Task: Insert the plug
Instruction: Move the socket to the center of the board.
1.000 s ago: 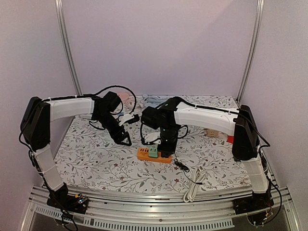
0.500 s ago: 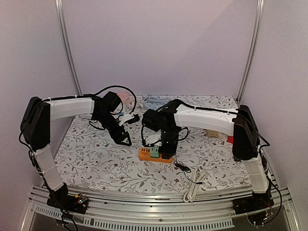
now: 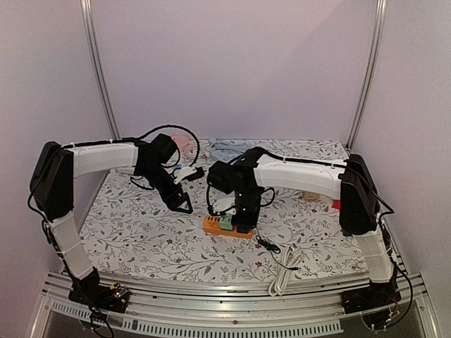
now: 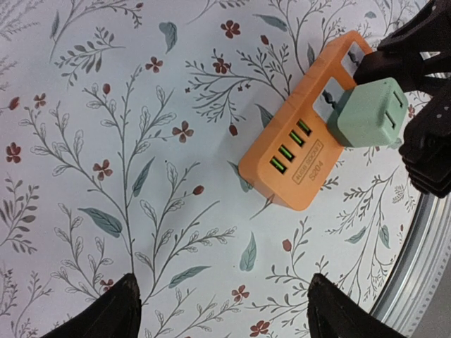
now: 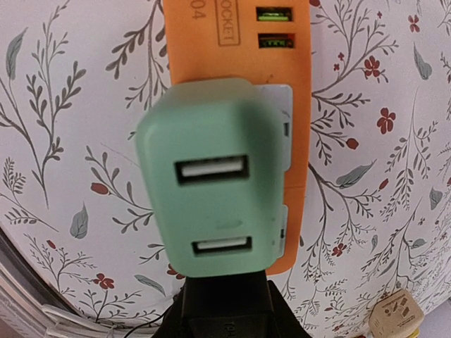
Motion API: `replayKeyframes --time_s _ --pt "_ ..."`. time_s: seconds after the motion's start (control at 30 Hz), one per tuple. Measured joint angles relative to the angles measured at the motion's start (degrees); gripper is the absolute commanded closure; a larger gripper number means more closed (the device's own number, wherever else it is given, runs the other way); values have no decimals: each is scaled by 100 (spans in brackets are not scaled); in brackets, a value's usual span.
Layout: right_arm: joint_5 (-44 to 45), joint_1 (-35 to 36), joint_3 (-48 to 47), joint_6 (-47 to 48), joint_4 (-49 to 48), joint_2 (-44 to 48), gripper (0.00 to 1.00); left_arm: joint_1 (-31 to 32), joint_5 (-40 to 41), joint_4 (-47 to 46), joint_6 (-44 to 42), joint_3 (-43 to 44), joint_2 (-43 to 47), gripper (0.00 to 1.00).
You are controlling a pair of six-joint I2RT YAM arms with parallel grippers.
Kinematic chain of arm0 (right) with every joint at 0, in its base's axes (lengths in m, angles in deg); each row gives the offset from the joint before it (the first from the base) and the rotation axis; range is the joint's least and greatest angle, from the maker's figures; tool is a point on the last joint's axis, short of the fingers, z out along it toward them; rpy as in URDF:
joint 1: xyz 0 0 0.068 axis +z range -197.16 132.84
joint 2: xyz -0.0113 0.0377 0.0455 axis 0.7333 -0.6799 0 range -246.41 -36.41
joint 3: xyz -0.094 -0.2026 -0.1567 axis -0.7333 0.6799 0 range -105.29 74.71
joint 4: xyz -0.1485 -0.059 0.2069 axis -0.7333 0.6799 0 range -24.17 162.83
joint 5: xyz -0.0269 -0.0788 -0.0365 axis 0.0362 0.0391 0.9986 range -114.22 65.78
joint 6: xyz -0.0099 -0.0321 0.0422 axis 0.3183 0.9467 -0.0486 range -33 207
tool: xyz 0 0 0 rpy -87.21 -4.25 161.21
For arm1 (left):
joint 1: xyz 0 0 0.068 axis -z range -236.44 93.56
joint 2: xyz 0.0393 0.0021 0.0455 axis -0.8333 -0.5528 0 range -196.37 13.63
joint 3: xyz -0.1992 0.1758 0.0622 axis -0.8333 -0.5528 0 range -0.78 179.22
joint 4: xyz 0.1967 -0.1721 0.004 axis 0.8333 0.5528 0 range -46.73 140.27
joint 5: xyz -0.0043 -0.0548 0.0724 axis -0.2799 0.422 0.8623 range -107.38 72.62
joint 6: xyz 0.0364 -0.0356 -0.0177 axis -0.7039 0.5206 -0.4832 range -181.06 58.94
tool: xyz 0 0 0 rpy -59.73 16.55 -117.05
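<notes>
Plug (image 4: 366,113), black, centre of the overhead frame, clenched in the right pincer (image 3: 241,218): over the last second it has edged down onto the orange power strip (image 4: 303,158), so seating looks nearly done; left pincer (image 4: 224,317) hangs released and empty, left of centre

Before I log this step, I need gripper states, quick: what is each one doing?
Left gripper: jaws open, holding nothing.
Right gripper: jaws shut on the black plug, at the orange power strip.
</notes>
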Motion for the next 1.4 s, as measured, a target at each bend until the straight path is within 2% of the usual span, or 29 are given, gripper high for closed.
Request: replayKeyframes --time_s 0.43,0.7,0.87,1.0,1.1,1.13,1.17,1.2,1.23,1.4 --pt "-448 -463 -164 -313 85 -90 99 -4 35 31 -59 76 0 19" --pt "-452 -1853 -214 -815 -79 -83 98 -50 133 87 -149 76 48 19" --pt "-446 -2741 -807 -940 -50 -452 97 -142 175 162 -179 109 184 18" --pt "-452 -3115 -1412 -999 70 -822 93 -184 197 188 -216 118 269 18" --pt "-472 -3233 -1818 -1032 210 -1058 81 -212 214 199 -227 118 310 18" --pt "-472 -3248 -1926 -1045 254 -1119 72 -221 223 205 -232 118 315 18" --pt "-468 -3252 -2013 -1062 293 -1163 50 -229 229 212 -234 118 321 18" --pt "-455 -3254 -2079 -1078 323 -1202 6 -238 234 219 -234 118 332 18" --pt "-415 -3254 -2114 -1126 326 -1235 2 -245 240 221 -236 118 343 18" --pt "-459 -3355 -2048 -1191 -223 -1600 1 -254 251 238 -238 118 376 18"
